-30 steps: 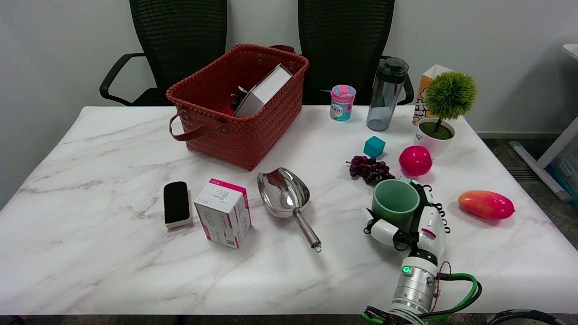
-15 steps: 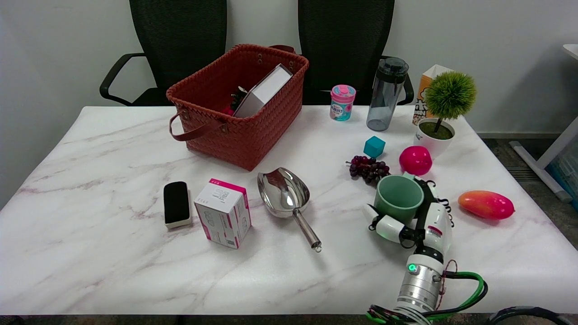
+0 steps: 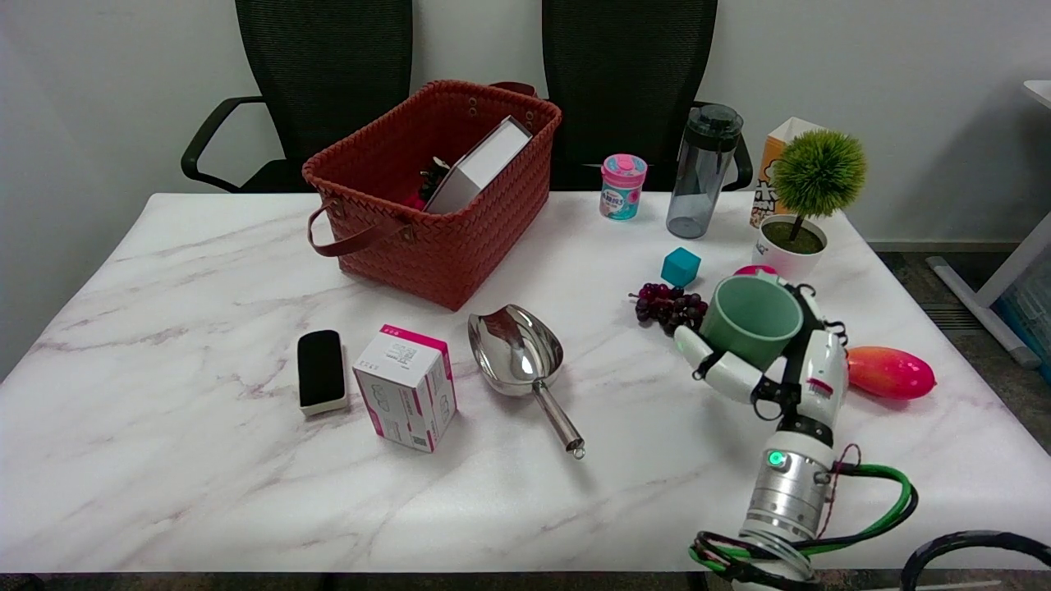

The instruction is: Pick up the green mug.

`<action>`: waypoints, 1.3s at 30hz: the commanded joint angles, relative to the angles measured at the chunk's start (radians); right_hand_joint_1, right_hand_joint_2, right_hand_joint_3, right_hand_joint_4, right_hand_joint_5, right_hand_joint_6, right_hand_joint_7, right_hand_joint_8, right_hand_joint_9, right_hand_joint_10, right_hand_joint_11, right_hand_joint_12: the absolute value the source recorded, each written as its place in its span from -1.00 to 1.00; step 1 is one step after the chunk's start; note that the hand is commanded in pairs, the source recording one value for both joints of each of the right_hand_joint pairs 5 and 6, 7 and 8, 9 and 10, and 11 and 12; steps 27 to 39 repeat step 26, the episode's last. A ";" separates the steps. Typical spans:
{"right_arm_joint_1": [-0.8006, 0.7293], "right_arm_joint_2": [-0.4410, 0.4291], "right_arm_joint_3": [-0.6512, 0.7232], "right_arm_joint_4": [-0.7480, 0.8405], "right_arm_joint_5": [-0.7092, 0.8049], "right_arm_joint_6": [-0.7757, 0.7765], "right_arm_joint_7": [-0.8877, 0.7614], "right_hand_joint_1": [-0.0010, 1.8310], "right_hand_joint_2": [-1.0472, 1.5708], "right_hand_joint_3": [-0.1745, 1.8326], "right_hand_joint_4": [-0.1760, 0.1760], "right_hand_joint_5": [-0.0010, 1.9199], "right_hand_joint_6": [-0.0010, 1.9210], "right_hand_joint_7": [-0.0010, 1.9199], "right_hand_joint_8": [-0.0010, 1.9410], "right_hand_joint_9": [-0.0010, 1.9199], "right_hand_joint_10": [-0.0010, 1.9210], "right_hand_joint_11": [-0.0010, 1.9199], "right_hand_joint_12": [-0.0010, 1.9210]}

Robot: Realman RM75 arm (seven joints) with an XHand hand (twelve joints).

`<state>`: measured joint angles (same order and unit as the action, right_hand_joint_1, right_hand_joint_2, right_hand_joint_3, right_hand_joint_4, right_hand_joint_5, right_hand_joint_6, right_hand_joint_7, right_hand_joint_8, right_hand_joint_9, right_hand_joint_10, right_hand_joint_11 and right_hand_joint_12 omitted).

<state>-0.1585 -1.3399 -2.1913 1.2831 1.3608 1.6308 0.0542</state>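
My right hand [image 3: 768, 361] grips the green mug [image 3: 751, 320], which I judge is off the desk [image 3: 205, 345], tilted. It could slip if my fingers loosen. Grapes [image 3: 669, 305], a pink ball [image 3: 751, 270] and a mango [image 3: 891, 372] crowd it; open room lies toward me.

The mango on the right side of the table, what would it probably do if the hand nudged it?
The mango is rounded and lies on its side, so it would probably roll or wobble rather than slide. Its skin looks glossy, so likely slippery. It seems stiff, not floppy.
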 commanded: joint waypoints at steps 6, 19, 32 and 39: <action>0.039 0.208 0.212 0.231 -0.177 -0.268 0.034 0.20 0.77 -0.29 0.00 0.33 0.33 0.48 0.47 0.47 0.46 0.22 0.22; 0.147 0.279 0.561 0.410 -0.015 -0.922 0.054 0.19 0.78 -0.28 0.00 0.33 0.33 0.47 0.46 0.46 0.46 0.18 0.18; 0.432 0.323 0.556 0.293 0.142 -1.160 0.049 0.16 0.77 -0.29 0.00 0.32 0.32 0.49 0.47 0.48 0.48 0.17 0.17; 0.432 0.323 0.556 0.293 0.142 -1.160 0.049 0.16 0.77 -0.29 0.00 0.32 0.32 0.49 0.47 0.48 0.48 0.17 0.17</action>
